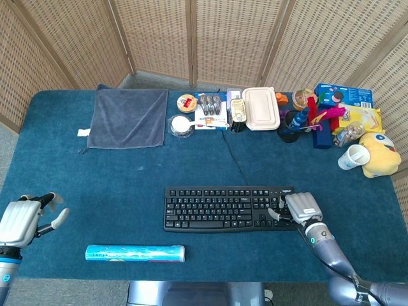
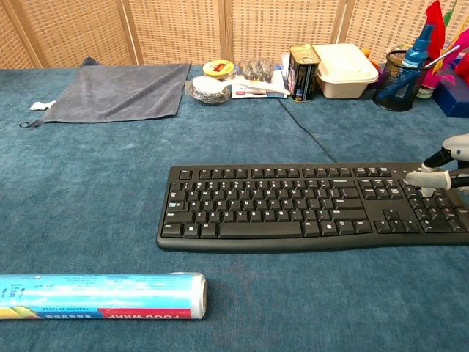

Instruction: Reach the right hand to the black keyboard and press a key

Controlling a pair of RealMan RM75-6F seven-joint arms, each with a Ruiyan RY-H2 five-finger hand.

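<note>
The black keyboard [image 1: 220, 208] [image 2: 308, 205] lies at the front centre of the blue table, its cable [image 1: 236, 159] running to the back. My right hand [image 1: 303, 207] [image 2: 447, 172] is over the keyboard's right end, above the number pad. In the chest view one of its fingertips [image 2: 427, 180] reaches down onto the keys at the pad's left side; real contact cannot be told. It holds nothing. My left hand [image 1: 22, 220] hovers at the table's front left corner, fingers apart and empty, far from the keyboard.
A boxed roll of food wrap [image 1: 135, 253] [image 2: 99, 295] lies front left of the keyboard. A grey towel [image 1: 129, 118] is spread at the back left. Containers, a pen cup [image 1: 293, 124], boxes, a paper cup [image 1: 352, 157] and a yellow plush [image 1: 381, 153] crowd the back right.
</note>
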